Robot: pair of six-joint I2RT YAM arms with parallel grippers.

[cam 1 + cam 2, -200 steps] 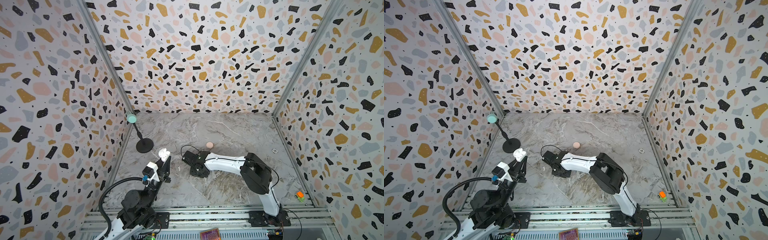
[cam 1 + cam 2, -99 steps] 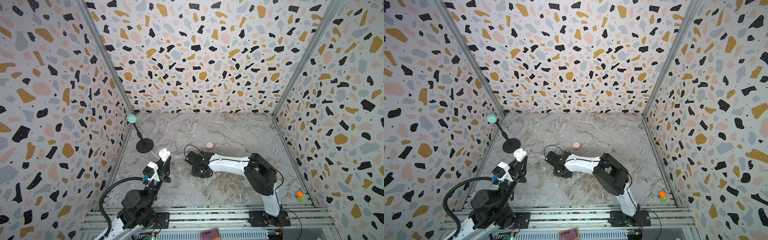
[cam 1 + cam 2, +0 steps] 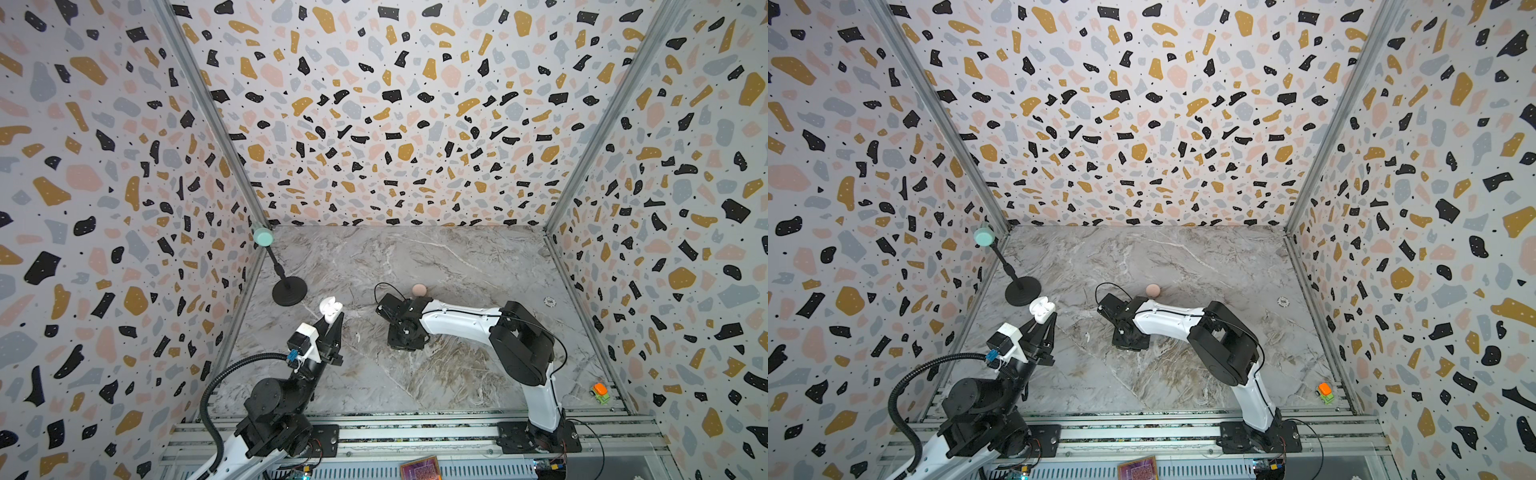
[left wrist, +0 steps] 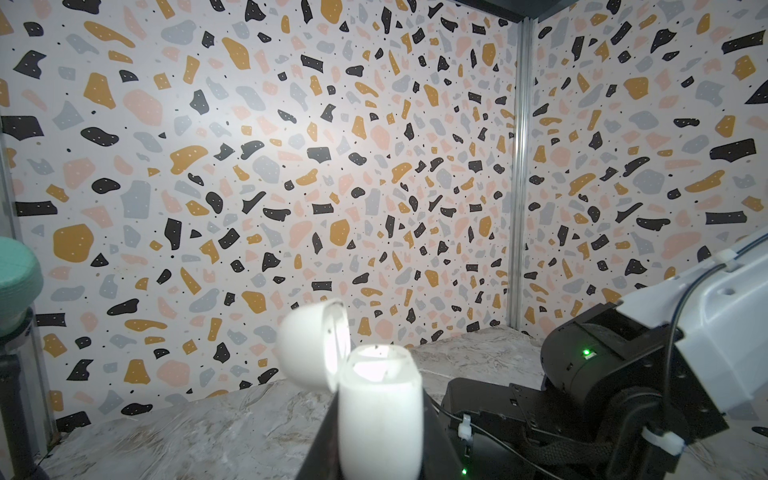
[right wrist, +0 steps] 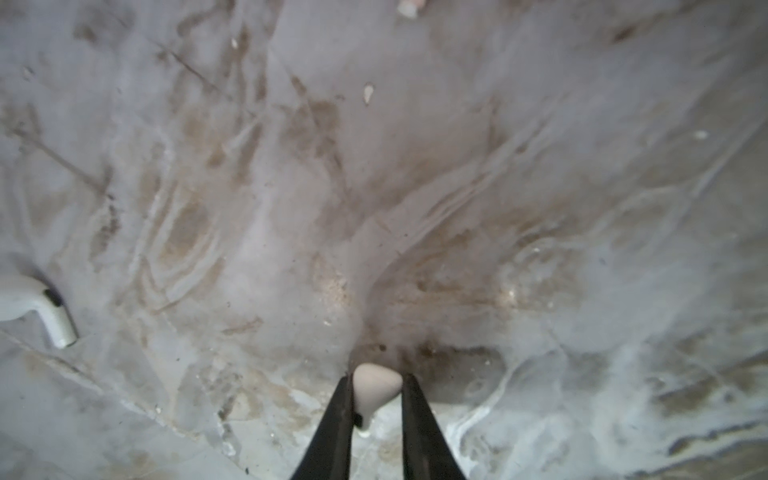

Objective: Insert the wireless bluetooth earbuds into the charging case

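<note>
Now the earbud is between my fingers, not yet gripped, and the case waits.
Over the last second my right gripper [image 5: 378,377] has slid slightly rightward in both top views, jaws part open around a small pale stemmed plastic earbud [image 5: 376,392]. My left gripper [image 3: 333,319], unmoved, pinches the open white rounded charging case [image 3: 330,308] aloft. I judge the pickup not yet done and insertion after it.

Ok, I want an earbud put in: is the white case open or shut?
Open: the white case has its lid swung back off the body, seen in the left wrist view.
</note>
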